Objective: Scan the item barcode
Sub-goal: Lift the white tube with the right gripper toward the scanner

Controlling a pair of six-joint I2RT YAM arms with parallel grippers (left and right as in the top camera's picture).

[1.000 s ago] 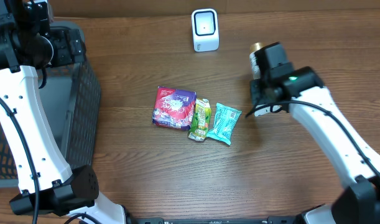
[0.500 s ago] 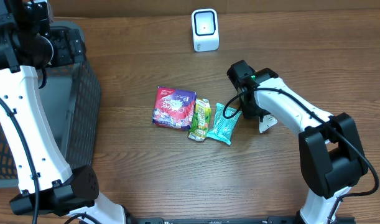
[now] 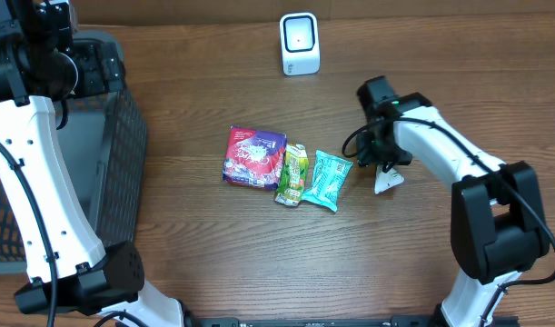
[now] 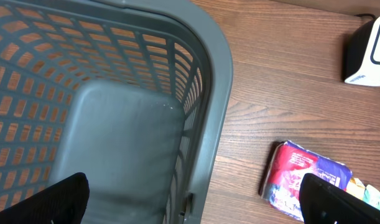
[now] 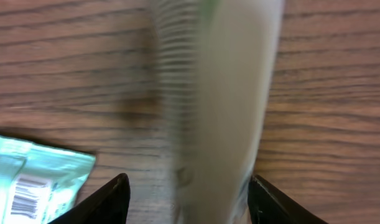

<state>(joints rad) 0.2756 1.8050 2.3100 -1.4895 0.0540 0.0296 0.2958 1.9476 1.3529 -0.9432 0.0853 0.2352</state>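
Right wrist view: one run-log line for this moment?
right gripper: jaws apart, blurred pale tube between, not clamped | teal packet: lying barcode up | left gripper: open above basket | scanner: no item at it

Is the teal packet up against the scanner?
No, the teal packet lies beside the green packet, well apart from the white scanner.

Three packets, one tube, one scanner (image 3: 300,43), one basket (image 3: 130,145), two arms.
Packets: one purple packet (image 3: 253,156), one green packet (image 3: 293,174) and one teal packet (image 3: 327,180). Tube: one pale tube (image 3: 389,180). Arms: one left arm (image 3: 41,191), one right arm (image 3: 445,154).
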